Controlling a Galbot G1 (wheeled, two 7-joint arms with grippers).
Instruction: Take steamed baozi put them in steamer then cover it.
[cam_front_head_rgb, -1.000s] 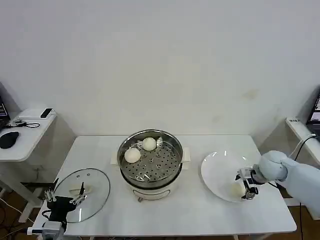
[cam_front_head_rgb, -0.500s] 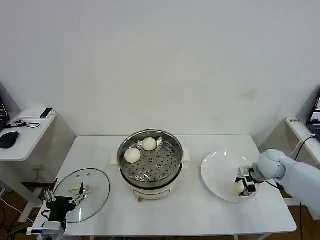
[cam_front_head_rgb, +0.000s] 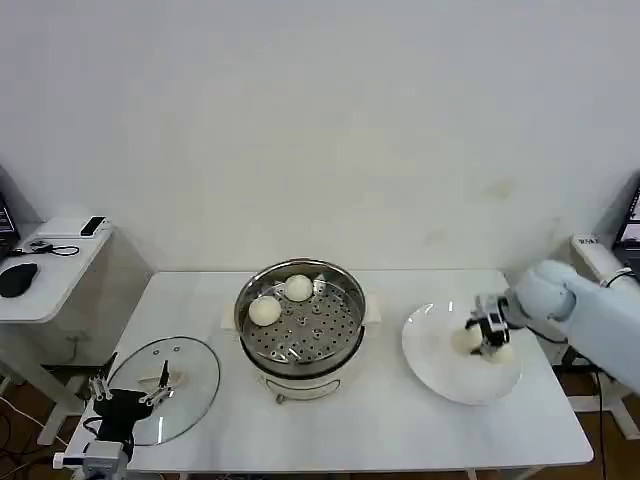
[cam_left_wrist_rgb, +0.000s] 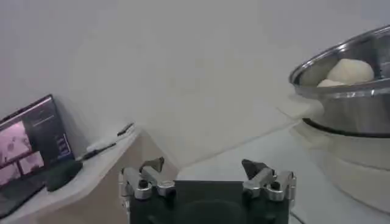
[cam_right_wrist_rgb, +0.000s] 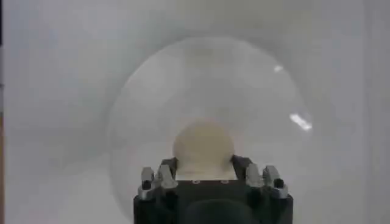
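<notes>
From where I sat at the controls, the nearest thing was my left gripper (cam_front_head_rgb: 128, 397), parked high by the table's (cam_front_head_rgb: 400, 430) front left corner with its fingers spread and nothing between them, hovering at the near edge of the cover (cam_front_head_rgb: 165, 385), which lay flat on the table there with its pale handle up. In the left wrist view that gripper (cam_left_wrist_rgb: 207, 179) looked past its own open fingers toward the steamer (cam_left_wrist_rgb: 347, 91). Farther back, at the middle of the table, the steamer (cam_front_head_rgb: 300, 325) held two steamed baozi (cam_front_head_rgb: 265, 311) on the far left part of its perforated tray, one beside the other. Toward the table's right edge sat the white plate (cam_front_head_rgb: 440, 370), and above its far right part my right gripper (cam_front_head_rgb: 487, 335) was pinching a baozi (cam_front_head_rgb: 467, 339), which the right wrist view showed snug between the fingers (cam_right_wrist_rgb: 166, 176) with the plate (cam_right_wrist_rgb: 146, 91) below it. A fourth bun seemed to sit just right of the gripper on the plate, though I couldn't be sure. What mattered to me was that the steamer lay to the left of the loaded gripper, across the gap between plate and pot, with the free tray space on its near and right side. The right arm reached in from the right edge, forearm angled across the plate's rim, wrist turned down.
</notes>
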